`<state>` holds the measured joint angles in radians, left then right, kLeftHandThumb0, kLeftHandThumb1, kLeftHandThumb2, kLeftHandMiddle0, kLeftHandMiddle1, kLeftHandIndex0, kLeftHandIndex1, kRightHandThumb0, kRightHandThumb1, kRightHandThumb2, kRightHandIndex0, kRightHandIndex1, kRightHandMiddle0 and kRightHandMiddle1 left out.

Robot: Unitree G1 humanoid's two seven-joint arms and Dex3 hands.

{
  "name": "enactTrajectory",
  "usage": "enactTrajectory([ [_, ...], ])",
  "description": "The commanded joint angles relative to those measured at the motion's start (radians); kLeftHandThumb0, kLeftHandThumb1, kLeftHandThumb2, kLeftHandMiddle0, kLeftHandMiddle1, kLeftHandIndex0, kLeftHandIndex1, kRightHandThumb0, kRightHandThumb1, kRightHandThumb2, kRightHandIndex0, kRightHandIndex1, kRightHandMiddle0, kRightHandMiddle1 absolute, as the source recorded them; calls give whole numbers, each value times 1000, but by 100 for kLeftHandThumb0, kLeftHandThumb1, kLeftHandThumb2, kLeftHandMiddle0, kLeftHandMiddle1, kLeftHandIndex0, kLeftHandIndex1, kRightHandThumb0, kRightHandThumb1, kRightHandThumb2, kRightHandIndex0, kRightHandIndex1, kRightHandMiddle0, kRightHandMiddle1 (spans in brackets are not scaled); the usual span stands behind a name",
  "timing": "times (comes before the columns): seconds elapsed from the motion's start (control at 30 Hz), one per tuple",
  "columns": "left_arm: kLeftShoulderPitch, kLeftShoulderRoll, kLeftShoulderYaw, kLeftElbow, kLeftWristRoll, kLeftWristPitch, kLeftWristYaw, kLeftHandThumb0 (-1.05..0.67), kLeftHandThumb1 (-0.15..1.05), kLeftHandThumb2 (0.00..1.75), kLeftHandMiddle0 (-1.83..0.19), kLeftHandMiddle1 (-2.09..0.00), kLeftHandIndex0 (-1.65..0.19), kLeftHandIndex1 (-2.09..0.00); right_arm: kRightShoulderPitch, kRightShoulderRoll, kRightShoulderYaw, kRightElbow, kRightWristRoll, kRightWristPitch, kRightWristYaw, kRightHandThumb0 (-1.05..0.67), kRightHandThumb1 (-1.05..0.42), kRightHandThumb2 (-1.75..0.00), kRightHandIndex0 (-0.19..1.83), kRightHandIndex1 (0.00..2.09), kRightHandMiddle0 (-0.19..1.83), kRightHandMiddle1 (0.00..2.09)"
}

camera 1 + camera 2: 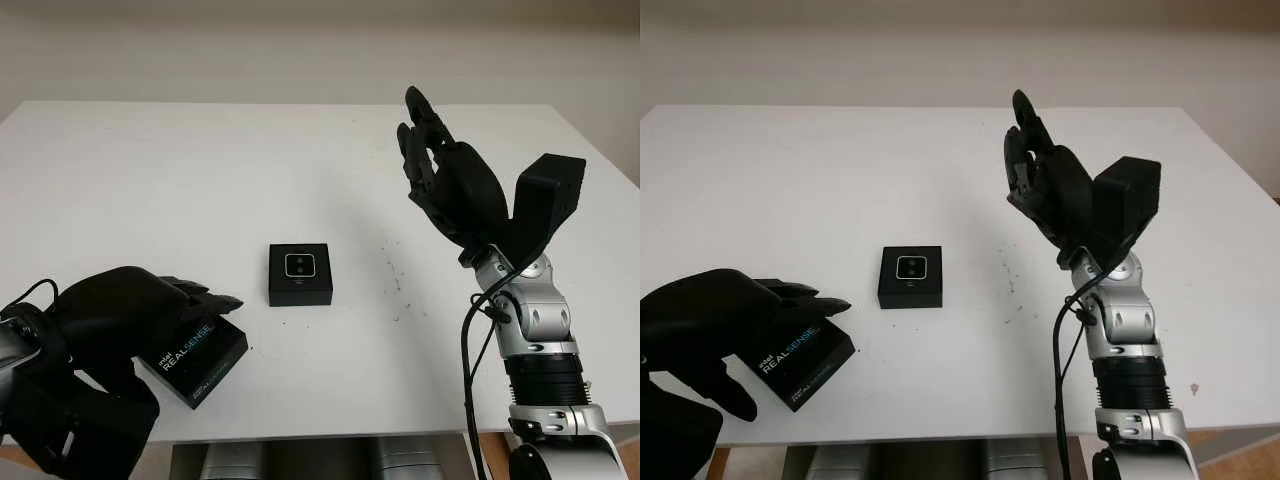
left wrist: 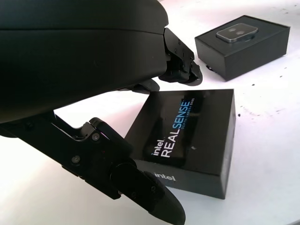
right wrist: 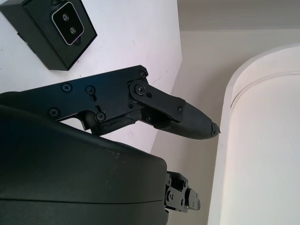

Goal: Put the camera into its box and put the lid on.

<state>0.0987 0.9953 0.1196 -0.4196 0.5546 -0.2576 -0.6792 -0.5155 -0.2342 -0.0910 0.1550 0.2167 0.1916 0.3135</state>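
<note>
1. While the white table [image 1: 150, 180] spreads across the whole scene, it carries two black items near its front half, with a scatter of small dark specks [image 1: 395, 275] on its surface to the right of centre.
2. Raised well above the table on the right side is the right hand [image 1: 440, 170], fingers pointing upward; it is open and holds nothing, and it touches neither item.
3. At the front left corner, the left hand [image 1: 130, 310] hovers over the lid; its fingers reach across the lid's top without closing on it, so the hand is open and empty.
4. Printed with "intel REALSENSE", the lid [image 2: 190, 136] lies flat on the table near the front edge, turned at an angle, well apart from the box.
5. Near the table's centre sits the box [image 1: 300, 275], open-topped and square to the view.
6. Already seated in the box, the camera [image 1: 300, 265] lies face up, its two lenses showing.
</note>
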Motion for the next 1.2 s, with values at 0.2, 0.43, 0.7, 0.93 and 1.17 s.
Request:
enactTrajectory([
  [0.2,-28,3,-27,59,34,-48,33,-53,71,6,-36,-10,-30,-14,8,7,-8,-26,5,-14,-7,-55,-105,-77,-19,3,-16,6],
  [0.43,-32,0,-35,87,47,-71,56,-54,74,6,-39,-9,-34,-14,8,8,-6,-32,4,-8,-9,-54,-105,-78,-19,2,-17,5],
  [0.7,-35,-34,-44,76,-30,0,17,-56,86,8,-40,-9,-32,-13,12,5,-3,-25,-4,-18,3,-52,-105,-81,-19,0,-19,4],
  [0.93,-26,-64,-49,51,-114,92,-37,-66,99,6,-5,-78,-28,-23,14,7,0,-27,-18,-25,-10,-54,-105,-75,-19,0,-19,4],
  [1.17,1,-74,-41,70,-159,64,-18,-52,105,14,-6,-147,6,-134,8,6,0,-20,-22,-24,-6,-54,-105,-72,-19,0,-19,3],
])
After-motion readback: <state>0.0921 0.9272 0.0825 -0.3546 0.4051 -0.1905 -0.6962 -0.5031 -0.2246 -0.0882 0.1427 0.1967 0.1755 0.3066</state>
